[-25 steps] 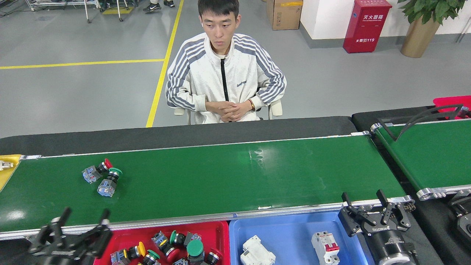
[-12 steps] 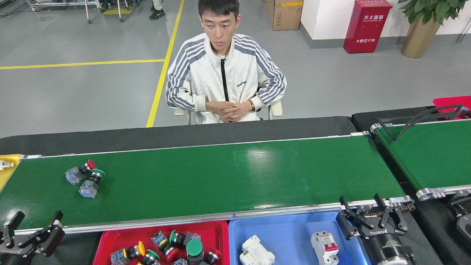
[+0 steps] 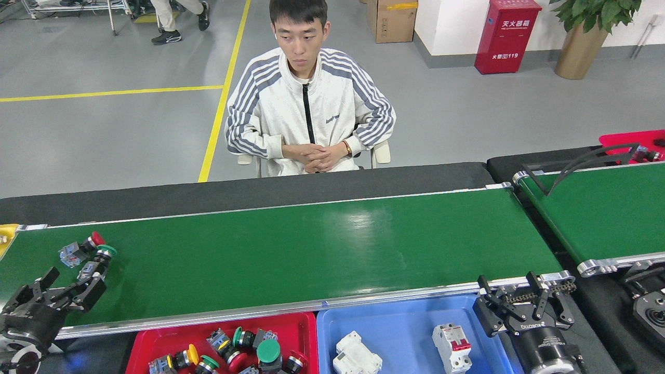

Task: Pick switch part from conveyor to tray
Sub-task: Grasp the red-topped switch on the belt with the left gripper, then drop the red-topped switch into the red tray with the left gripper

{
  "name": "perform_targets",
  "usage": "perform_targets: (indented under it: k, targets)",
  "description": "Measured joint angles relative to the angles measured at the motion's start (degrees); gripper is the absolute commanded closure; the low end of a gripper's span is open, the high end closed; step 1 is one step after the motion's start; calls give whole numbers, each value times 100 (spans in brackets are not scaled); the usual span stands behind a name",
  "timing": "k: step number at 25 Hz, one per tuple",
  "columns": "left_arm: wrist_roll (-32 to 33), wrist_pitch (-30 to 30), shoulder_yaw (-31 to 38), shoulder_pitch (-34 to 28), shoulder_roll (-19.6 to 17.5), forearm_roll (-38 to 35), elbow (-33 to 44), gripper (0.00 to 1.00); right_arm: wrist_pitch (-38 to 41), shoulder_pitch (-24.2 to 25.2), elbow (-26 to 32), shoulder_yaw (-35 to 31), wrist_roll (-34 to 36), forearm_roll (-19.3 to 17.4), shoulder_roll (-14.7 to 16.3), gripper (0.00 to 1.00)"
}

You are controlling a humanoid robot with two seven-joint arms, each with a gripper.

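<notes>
Two switch parts lie at the left end of the conveyor [image 3: 311, 244], a long green belt with silver rails. One has a red cap [image 3: 78, 250] and one a green cap [image 3: 97, 263]. My left gripper [image 3: 72, 284] hovers open just in front of the green-capped part, fingers apart, nothing between them. Below the near rail sits a red tray [image 3: 307, 337] holding several push-button switches. My right gripper [image 3: 511, 293] stands open at the belt's near right corner, holding nothing.
A blue tray [image 3: 405, 332] with two white circuit breakers sits right of the red one. A second, shorter green belt [image 3: 608, 213] with a black bent bar is at the right. A person [image 3: 306, 109] sits behind the conveyor, hands folded. A yellow bin edge [image 3: 6, 234] shows far left.
The two switch parts have travelled left along the belt. My left gripper has swung left and then out over the near rail toward them. My right gripper has stayed put.
</notes>
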State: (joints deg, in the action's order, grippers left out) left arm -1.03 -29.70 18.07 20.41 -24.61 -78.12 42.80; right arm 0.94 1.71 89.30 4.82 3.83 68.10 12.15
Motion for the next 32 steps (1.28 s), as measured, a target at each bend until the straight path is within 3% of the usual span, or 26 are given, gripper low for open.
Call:
perform_targets:
  k: [2, 4, 5, 6, 9, 11, 15, 18, 21, 23, 25, 26, 28, 32]
  targets:
    - [-66, 61, -124, 110, -77, -1, -252, 4, 0, -48, -2, 21, -1, 0, 0, 0]
    - [-144, 188, -215, 184, -123, -1, -473, 17, 12, -50, -18, 85, -1, 0, -18, 0]
    - [-183, 238, -261, 223, -123, -1, -580, 29, 17, -52, -25, 140, -2, 0, -18, 0]
    - [-234, 303, -306, 254, -123, -1, -673, 50, 22, -55, -27, 184, -2, 0, -18, 0]
    - [-380, 378, -341, 291, -127, 25, -805, 80, 29, -56, -30, 208, -2, -1, -19, 0]
    - [-478, 274, -349, 290, -125, 33, -819, 88, 41, -57, -31, 211, -2, -1, -19, 0]
    - [-839, -178, -360, 219, -90, 39, -763, 94, 43, -47, -28, 212, -4, -1, -19, 0]
    - [-1089, -627, -361, -241, 100, 45, -72, 94, 44, -45, -25, 181, -8, -1, -19, 0]
    - [-1165, -1194, -340, -1477, 278, 131, 1820, 92, 25, 9, -17, 10, -17, -1, -19, 0]
    - [-1170, -1366, -331, -2475, 303, 392, 3264, 74, 18, 48, -15, -62, -24, -1, -19, 0]
    - [-1179, -1455, -353, -3422, 459, 532, 4483, 5, 18, 53, -14, -78, -19, -1, -19, 0]
    - [-1192, -1492, -367, -3706, 580, 539, 4817, 0, 17, 53, -14, -81, -11, -1, -19, 0]
    - [-1195, -1497, -390, -3858, 812, 543, 5037, 0, 16, 55, -13, -81, 0, -1, -19, 0]
    - [-1173, -1498, -475, -3867, 885, 543, 5086, 0, 4, 131, -14, -84, 4, -1, -19, 0]
